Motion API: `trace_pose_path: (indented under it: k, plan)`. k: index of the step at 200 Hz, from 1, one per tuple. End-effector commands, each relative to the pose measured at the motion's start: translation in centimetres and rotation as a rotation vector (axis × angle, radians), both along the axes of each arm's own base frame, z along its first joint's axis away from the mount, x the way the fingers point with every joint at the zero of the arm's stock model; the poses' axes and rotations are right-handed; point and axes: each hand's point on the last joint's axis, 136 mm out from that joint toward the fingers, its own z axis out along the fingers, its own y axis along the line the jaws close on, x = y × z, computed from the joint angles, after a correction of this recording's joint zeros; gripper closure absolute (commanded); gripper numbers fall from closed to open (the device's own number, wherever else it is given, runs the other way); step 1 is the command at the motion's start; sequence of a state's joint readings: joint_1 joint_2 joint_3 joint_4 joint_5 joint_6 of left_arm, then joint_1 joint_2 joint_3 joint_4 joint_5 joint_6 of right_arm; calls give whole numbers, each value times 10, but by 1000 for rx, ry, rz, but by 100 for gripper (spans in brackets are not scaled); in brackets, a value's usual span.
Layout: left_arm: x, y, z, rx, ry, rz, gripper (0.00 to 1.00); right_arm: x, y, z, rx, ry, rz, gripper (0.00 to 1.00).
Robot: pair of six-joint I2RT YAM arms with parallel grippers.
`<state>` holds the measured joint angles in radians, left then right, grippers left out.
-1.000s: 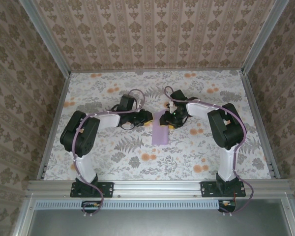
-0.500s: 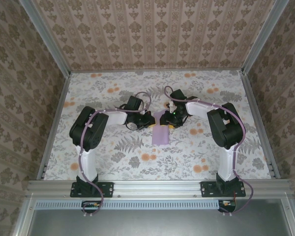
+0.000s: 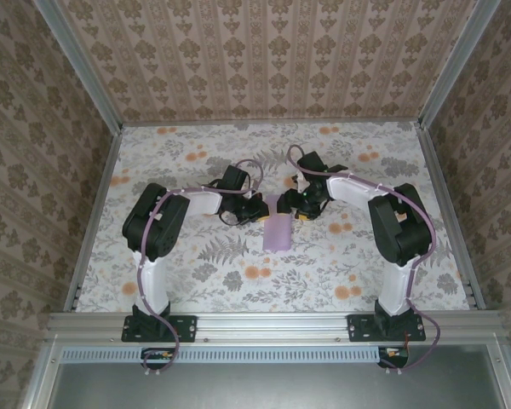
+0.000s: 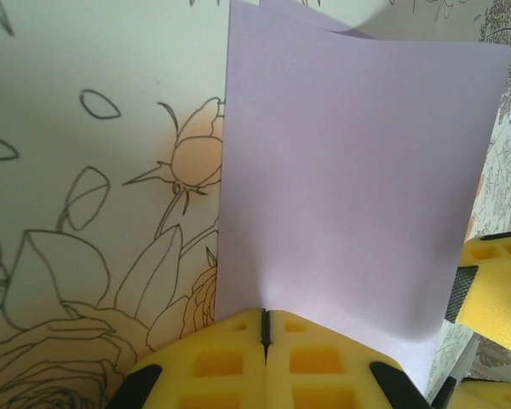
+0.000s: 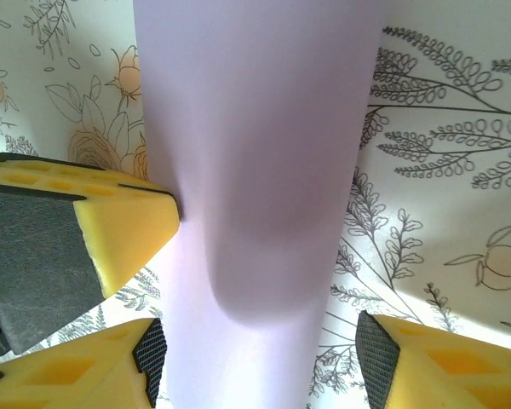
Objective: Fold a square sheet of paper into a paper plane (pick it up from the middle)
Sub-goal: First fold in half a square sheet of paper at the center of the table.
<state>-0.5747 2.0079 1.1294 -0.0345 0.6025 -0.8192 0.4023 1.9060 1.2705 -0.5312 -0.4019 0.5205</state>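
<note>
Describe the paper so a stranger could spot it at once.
On the flowered table, look at the middle, where the left gripper and right gripper face each other. The paper is there: a plain lilac strip, unlike the patterned surface around it.

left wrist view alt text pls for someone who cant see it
Yellow fingers of the left gripper pinch the near edge of a folded lilac sheet of paper, which stretches away over a floral tablecloth. At the paper's right sits another yellow fingertip.
</note>
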Motion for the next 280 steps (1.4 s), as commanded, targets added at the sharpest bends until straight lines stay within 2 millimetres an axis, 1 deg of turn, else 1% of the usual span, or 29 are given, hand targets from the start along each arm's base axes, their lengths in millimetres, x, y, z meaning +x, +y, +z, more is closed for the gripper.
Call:
trace_pose_path:
  k: [1,34,49,80,93,105,117,126,148,152,174,181,182,183,186,191,202,219,243,280]
  plan:
    - [-15,13,-27,101,60,3,100,-12,-4,-12,-38,50,-22,37]
    - [-13,9,-22,83,54,0,100,-12,3,-19,-26,71,-13,41]
    - [-12,8,-18,79,47,-3,100,-12,3,-21,-30,74,-13,43]
    - [-9,4,-11,62,35,-8,100,-13,1,-32,-48,98,-16,50]
    - [-7,3,-6,51,27,-5,98,-15,-2,-36,-66,104,-18,52]
    - [-2,3,4,48,18,3,94,-16,-5,-40,-80,106,-17,55]
    - [7,8,15,62,1,23,91,-18,-8,-44,-91,112,-17,57]
    - [17,12,27,71,-30,38,87,-19,-10,-47,-94,120,-17,58]
    - [38,31,53,87,-100,107,80,-23,-16,-54,-108,139,-22,61]
    - [42,34,57,84,-111,121,77,-23,-17,-54,-110,141,-25,62]
    - [51,57,73,88,-158,176,68,-21,-24,-56,-112,137,-44,64]
    - [51,60,77,94,-179,179,66,-21,-26,-56,-114,138,-47,65]
    - [51,60,77,95,-180,179,65,-21,-26,-56,-115,137,-47,65]
    - [54,66,77,99,-180,194,65,-21,-26,-57,-116,138,-47,65]
    - [58,73,78,104,-185,210,64,-21,-26,-57,-116,137,-46,65]
    - [58,78,78,108,-190,217,62,-20,-27,-58,-117,138,-47,66]
    - [59,86,81,112,-204,225,59,-22,-29,-61,-121,150,-45,67]
    - [59,92,81,116,-216,228,57,-26,-31,-66,-133,174,-54,67]
    - [58,89,79,100,-228,212,57,-31,-35,-73,-158,211,-62,65]
    - [52,69,77,51,-228,150,56,-33,-40,-84,-197,242,-53,62]
